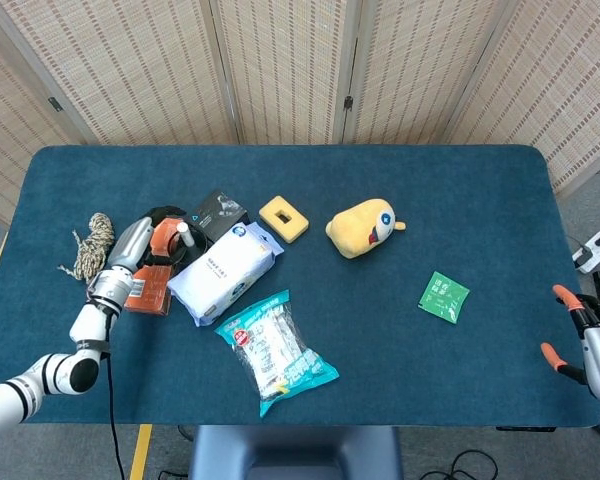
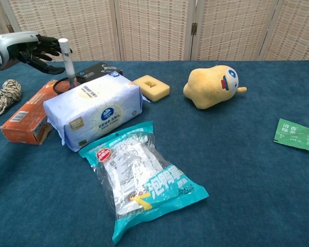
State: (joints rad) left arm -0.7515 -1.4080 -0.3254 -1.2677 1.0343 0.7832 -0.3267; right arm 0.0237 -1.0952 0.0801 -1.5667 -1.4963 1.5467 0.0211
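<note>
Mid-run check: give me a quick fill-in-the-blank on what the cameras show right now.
1. The left hand is beside a clear ____, standing nearly upright.
2. The yellow plush toy lies beside a yellow ____ block.
3. The small green packet lies nearest the ____ hand.
4. The orange box lies between the tissue pack and a ball of ____.

Missing words: tube; square; right; twine
</note>
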